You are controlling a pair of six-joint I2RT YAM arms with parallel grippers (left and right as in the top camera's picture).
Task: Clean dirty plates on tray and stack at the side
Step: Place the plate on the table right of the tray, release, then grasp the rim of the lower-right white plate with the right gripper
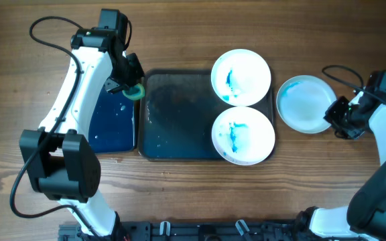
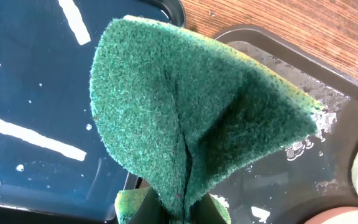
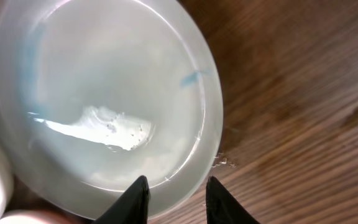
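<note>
Two white plates, one at the back [image 1: 241, 77] and one at the front [image 1: 243, 135], lie on the right half of the dark tray [image 1: 173, 120], both streaked with blue. A third plate [image 1: 305, 103] with a pale blue film rests on the wood just right of the tray. My right gripper [image 1: 334, 116] is at its right rim. In the right wrist view this plate [image 3: 104, 93] fills the left, and the gripper [image 3: 176, 186] stands open, jaws above the rim without pinching it. My left gripper [image 1: 131, 89] is shut on a folded green sponge [image 2: 191, 106] above the tray's left edge.
A dark tub [image 1: 112, 124] of blue water sits left of the tray, under the left arm. In the left wrist view the tub [image 2: 36, 93] lies left and the wet tray [image 2: 334, 143] right. A black cable [image 1: 340, 72] curls behind the right arm.
</note>
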